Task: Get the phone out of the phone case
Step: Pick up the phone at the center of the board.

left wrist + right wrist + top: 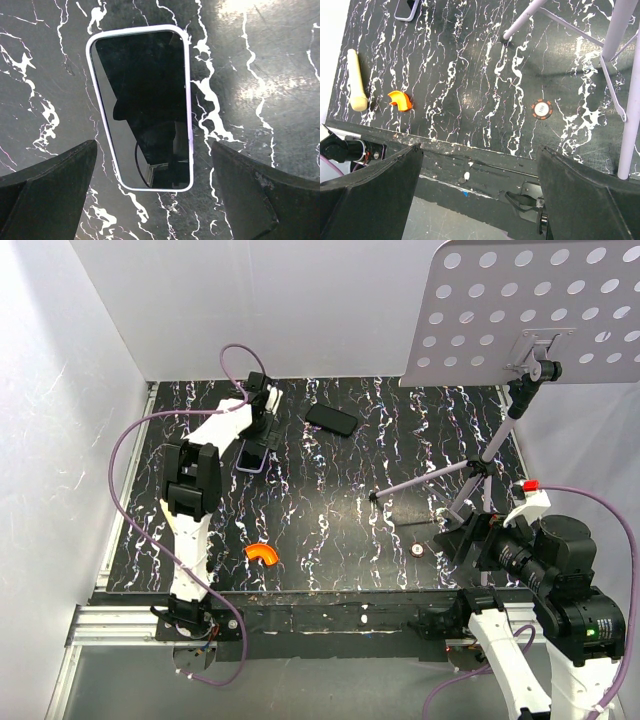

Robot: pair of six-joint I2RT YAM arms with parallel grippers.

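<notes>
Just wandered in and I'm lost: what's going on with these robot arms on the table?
The left arm's end effector hangs open over a lavender-rimmed phone case lying flat on the marbled table, fingers either side, touching nothing. Its glossy dark face suggests the phone is inside. The right end effector is open too, raised well above the table near its front edge, holding nothing.

Premises: robotics lab test cell. Evidence: white panel walls [60, 390] enclose a black marbled tabletop [400, 440]; an aluminium mounting rail [110, 625] runs along the near edge; a perforated plate [530, 290] stands on a tripod stand [478, 468].
</notes>
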